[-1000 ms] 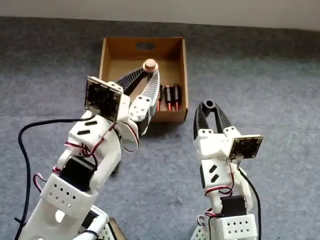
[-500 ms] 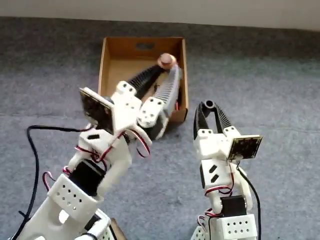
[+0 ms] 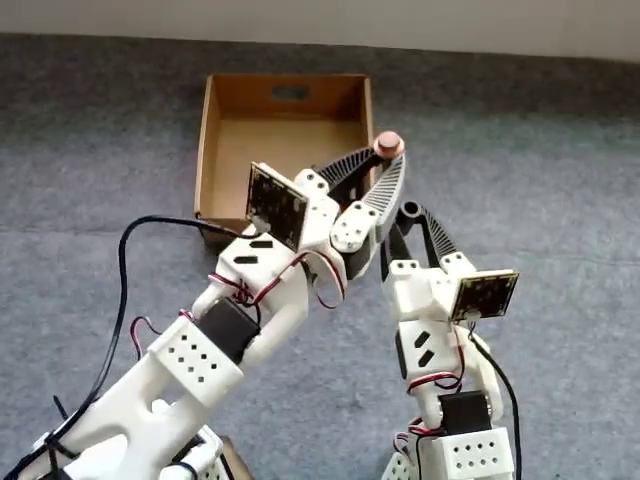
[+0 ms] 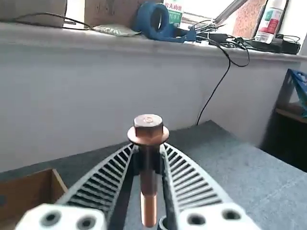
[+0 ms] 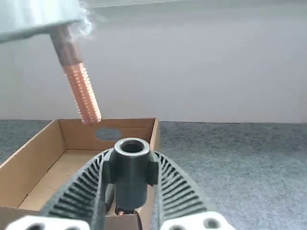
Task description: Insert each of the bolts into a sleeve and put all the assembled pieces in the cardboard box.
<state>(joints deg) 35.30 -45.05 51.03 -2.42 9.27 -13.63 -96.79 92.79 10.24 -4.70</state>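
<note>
The right end effector [image 5: 130, 160] clamped the sleeve [image 5: 130, 179] upright. Just above, the left end effector [image 4: 148, 151] gripped the bolt [image 4: 148, 136], its tip off the bore; lowering it so could jam. Beyond lay the cardboard box [image 3: 215, 130].

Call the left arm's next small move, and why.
Probably shift the left tool to centre the threaded tip of the bolt over the bore of the sleeve. In the right wrist view the tip hangs above and beside it; the right tool holds it upright.
</note>
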